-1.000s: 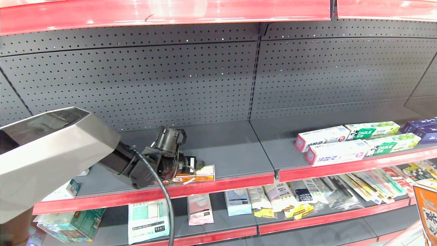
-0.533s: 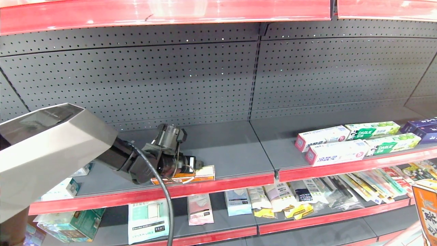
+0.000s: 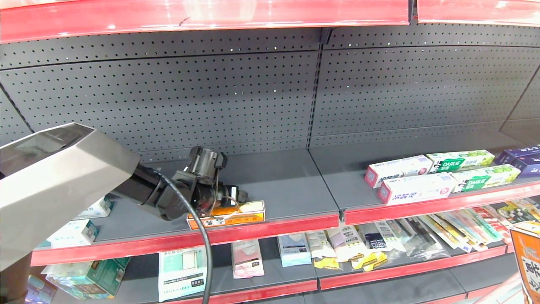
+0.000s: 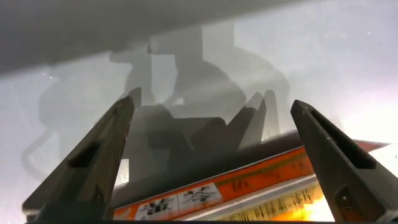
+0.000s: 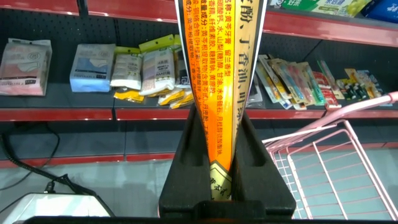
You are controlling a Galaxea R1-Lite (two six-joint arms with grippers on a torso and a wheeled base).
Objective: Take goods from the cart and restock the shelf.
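In the head view, the left gripper (image 3: 241, 196) sits on the shelf (image 3: 274, 181), right at the back of a long orange box (image 3: 228, 215); the box lies flat near the shelf's red front edge (image 3: 274, 228), and its long side runs along that edge; the left arm is much the nearer one to it; the shelf to the right is bare up to the toothpaste boxes (image 3: 415, 181), so I think nothing blocks a pull back. In the left wrist view, the left gripper (image 4: 214, 101) is wide, with one finger on each side; the orange box (image 4: 249, 186) lies low between them and is not pinched. In the right wrist view, the right gripper (image 5: 219, 121) holds a second orange box (image 5: 217, 74) tight and end-on; the pink cart (image 5: 329, 155) is just beside it, and packets (image 5: 149, 68) lie on a lower shelf beyond.
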